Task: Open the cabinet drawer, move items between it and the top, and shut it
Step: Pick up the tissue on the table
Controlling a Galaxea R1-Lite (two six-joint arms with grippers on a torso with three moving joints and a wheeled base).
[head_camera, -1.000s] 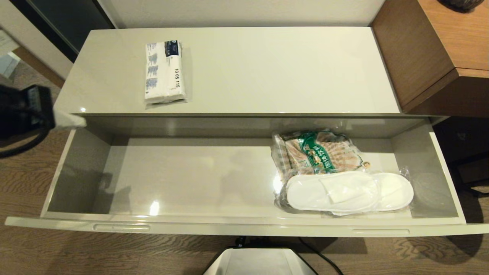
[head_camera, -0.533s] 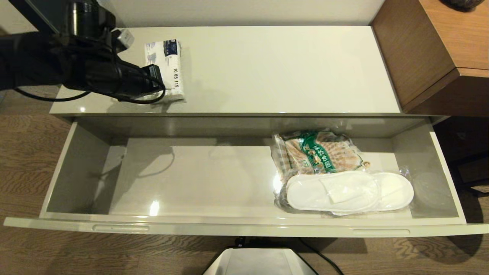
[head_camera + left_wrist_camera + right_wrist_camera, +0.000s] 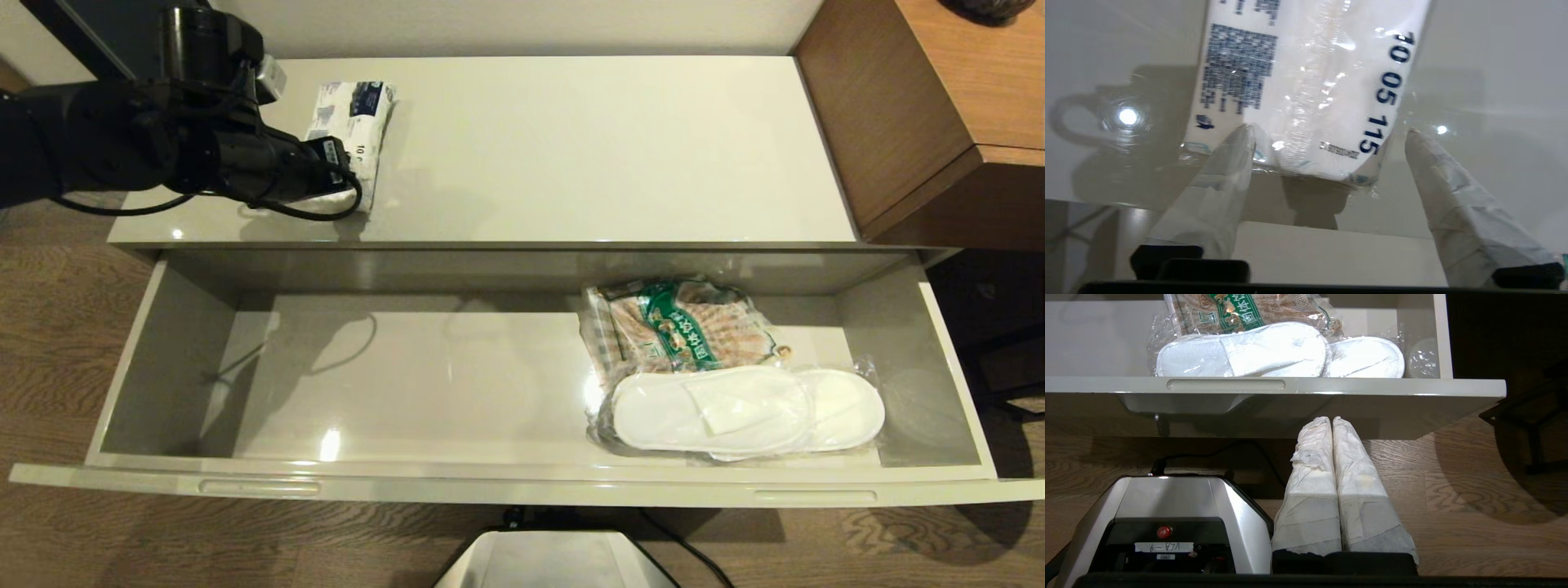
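The white pack with blue print (image 3: 355, 114) lies on the cabinet's glossy cream top (image 3: 588, 147), far left. My left arm (image 3: 204, 155) reaches over that corner. Its gripper (image 3: 1327, 131) is open, low over the top, and the near end of the pack (image 3: 1310, 73) lies between the two fingers; one fingertip (image 3: 1241, 139) overlaps the pack's corner, the other stands clear of it. The wide drawer (image 3: 522, 482) is pulled fully out. The wrapped white slippers (image 3: 747, 408) lie at its right end. My right gripper (image 3: 1332, 420) is shut and empty, below the drawer front (image 3: 1372, 387).
A green-and-brown snack bag (image 3: 682, 322) lies behind the slippers (image 3: 1274, 351) in the drawer. A brown wood-grain desk unit (image 3: 914, 122) adjoins the cabinet on the right. My base (image 3: 1167, 514) stands on the wooden floor beside the right gripper.
My left arm swung in from beyond the cabinet's left end onto the top and settled at the pack. Its jaws opened. The pack's near end shifted slightly left.
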